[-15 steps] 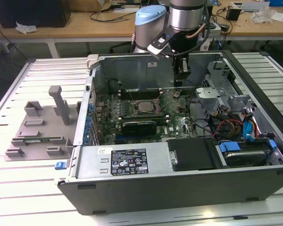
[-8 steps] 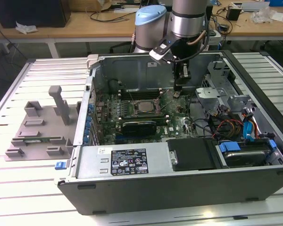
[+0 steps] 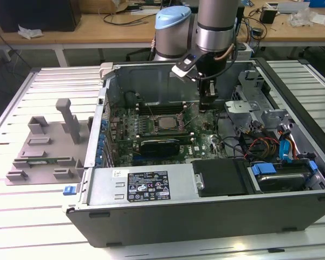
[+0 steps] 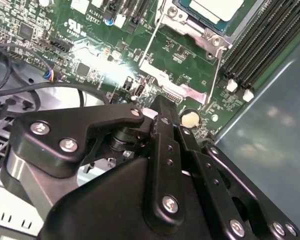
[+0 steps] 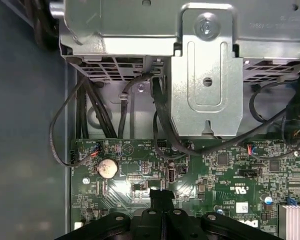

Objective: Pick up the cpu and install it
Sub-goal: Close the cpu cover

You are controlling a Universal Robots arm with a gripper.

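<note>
Beneath everything we see the white slatted metal table [image 3: 38,227]. On it lies the large grey steel computer case [image 3: 206,216], on its side with the panel off. The silver and pale-blue robot arm [image 3: 214,24] reaches down into it.

The green printed motherboard [image 3: 203,142] covers the case floor under and around the gripper. The grey plastic fixture tray [image 3: 43,146] sits on the table outside the case, well apart from the gripper on the exterior view's left.

In the first wrist view a folded silver sheet-metal bracket [image 5: 205,90] stands ahead of the fingertips, past the board's edge, with black cables running beside it.

The black two-finger gripper [image 3: 208,104] [image 4: 162,105] [image 5: 161,195] hangs just above the board. Its fingers are pressed together with nothing between them.

The black square socket with its metal frame [image 3: 161,123] lies near the gripper, on the exterior view's left of it. The cpu [image 3: 163,122] [image 4: 212,7], a small flat square chip with a silver-grey metal top, rests inside that socket, apart from the fingertips.

A small round silver coin battery [image 5: 108,168] [image 4: 190,119] sits in the board just beside the fingertips.
</note>
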